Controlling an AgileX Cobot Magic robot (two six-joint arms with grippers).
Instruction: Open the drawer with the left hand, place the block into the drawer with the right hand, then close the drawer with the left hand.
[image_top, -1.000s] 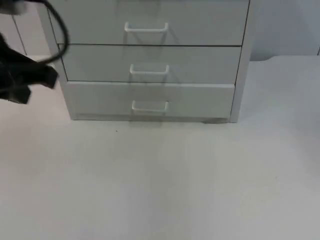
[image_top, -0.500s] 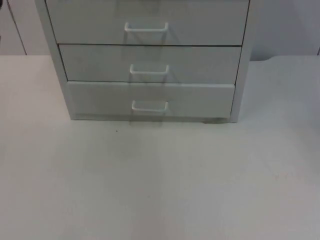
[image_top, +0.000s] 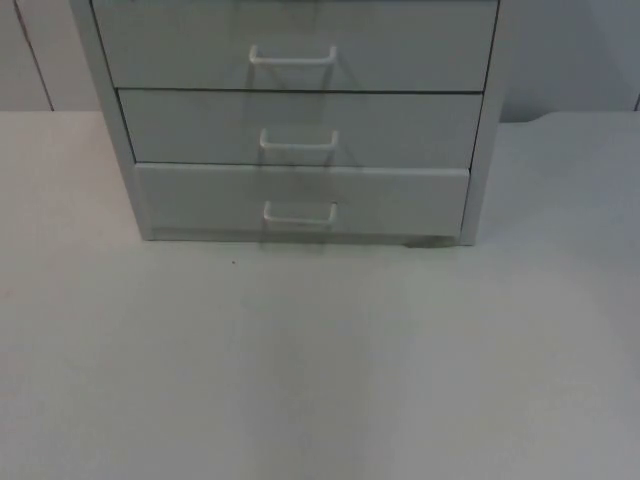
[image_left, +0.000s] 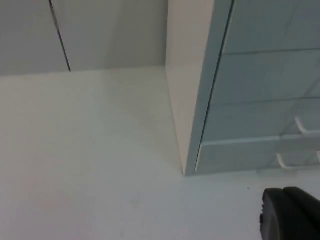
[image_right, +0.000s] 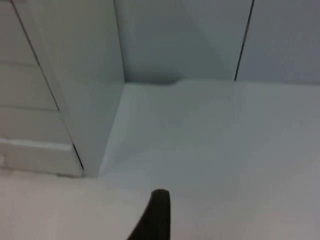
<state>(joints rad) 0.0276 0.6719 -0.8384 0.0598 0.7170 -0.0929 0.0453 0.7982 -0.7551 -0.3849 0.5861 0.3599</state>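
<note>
White cabinet with at least four drawers stands at the table's far edge; all fronts look shut, bottom drawer (image_top: 300, 200) perhaps standing slightly proud. Left gripper (image_left: 292, 212) sits off the cabinet's left front corner, drawer handles (image_left: 300, 125) just beyond, running crosswise to it; it is the nearer arm. Right gripper (image_right: 155, 215) waits off the right side. Left gripper is shut; cannot tell right gripper's finger state. Block not located; possibly inside. White table top (image_top: 320, 380) gives room

White drawer unit (image_top: 300, 120) on table, at least four drawers, bottom drawer (image_top: 300, 200) protruding slightly.
</note>
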